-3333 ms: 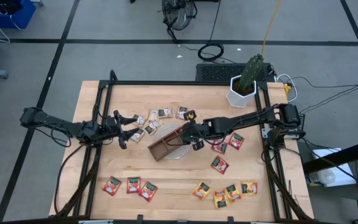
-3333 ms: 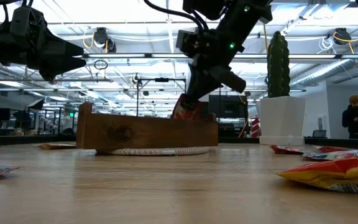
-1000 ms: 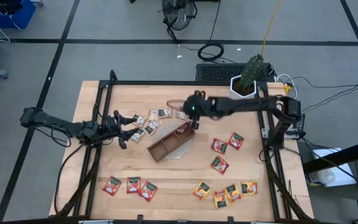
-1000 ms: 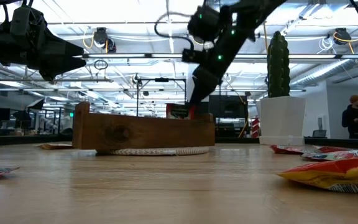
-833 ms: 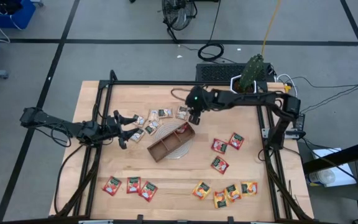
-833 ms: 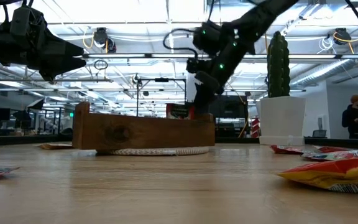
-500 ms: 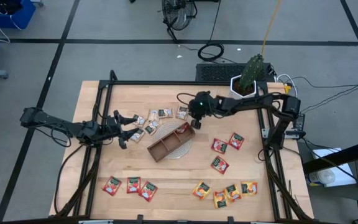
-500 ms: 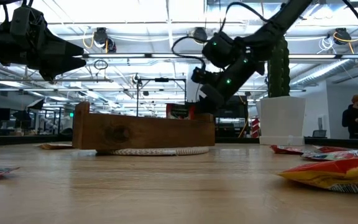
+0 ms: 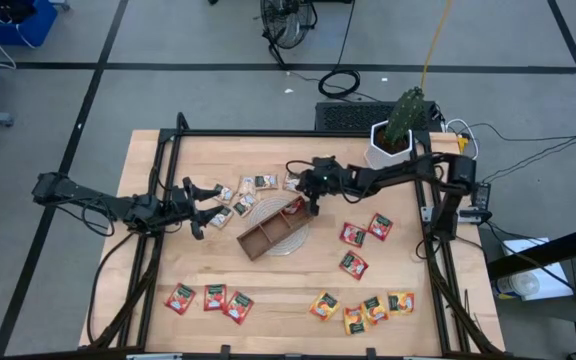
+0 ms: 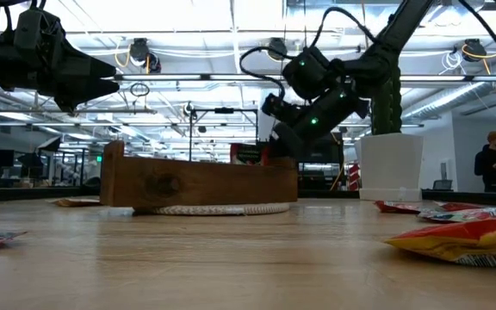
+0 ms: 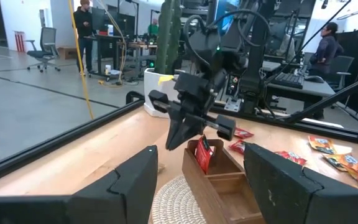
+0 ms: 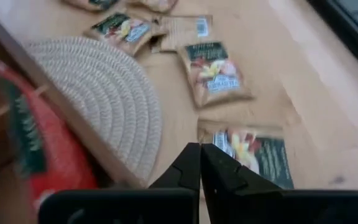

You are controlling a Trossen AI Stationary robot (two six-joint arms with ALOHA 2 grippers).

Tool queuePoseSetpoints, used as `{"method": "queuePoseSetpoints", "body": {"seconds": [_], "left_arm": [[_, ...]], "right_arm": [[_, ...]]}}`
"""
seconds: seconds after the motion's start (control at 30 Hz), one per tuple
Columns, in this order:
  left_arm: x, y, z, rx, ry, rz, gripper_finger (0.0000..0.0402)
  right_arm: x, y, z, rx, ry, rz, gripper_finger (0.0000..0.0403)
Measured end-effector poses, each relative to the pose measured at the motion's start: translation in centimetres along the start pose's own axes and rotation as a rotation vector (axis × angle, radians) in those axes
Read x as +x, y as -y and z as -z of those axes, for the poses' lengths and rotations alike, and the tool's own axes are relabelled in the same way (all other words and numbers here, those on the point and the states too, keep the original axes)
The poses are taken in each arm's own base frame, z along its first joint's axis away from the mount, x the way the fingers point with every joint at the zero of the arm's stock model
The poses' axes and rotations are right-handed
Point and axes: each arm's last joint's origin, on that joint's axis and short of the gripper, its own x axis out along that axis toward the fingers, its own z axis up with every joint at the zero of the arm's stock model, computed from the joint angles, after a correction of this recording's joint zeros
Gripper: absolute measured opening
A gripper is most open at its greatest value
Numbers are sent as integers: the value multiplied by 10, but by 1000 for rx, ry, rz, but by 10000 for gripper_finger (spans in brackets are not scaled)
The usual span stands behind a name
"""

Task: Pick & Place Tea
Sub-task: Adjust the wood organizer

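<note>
On the wooden table (image 9: 268, 290), the right hand (image 9: 312, 205) hovers empty, fingers pressed together, beside the tray (image 9: 273, 232).

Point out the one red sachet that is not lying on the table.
The red sachet standing upright in the tray's end compartment, beside the right gripper. All other red ones lie flat on the table.

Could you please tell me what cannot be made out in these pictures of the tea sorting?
- Wooden tray: in the low view its front wall hides the inside; only the top of the red sachet shows.
- Beige sachets: printing too small in the high view.
- Left gripper: whether it touches any sachet cannot be told from above.
</note>
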Motion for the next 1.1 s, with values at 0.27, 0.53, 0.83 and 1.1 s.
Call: {"method": "queuePoseSetpoints", "body": {"seconds": [0.27,0.53,0.83,1.1], "left_arm": [[0,0,0,0,0,0,239],[0,0,0,0,0,0,239],[0,0,0,0,1,0,239],[0,0,0,0,-1,0,239]], "right_arm": [[3,-4,7,59,-31,-102,1],[3,-11,12,116,-102,-153,1],[-1,-28,13,148,-154,-186,1],[-13,-45,3,163,-155,-216,0]]}}
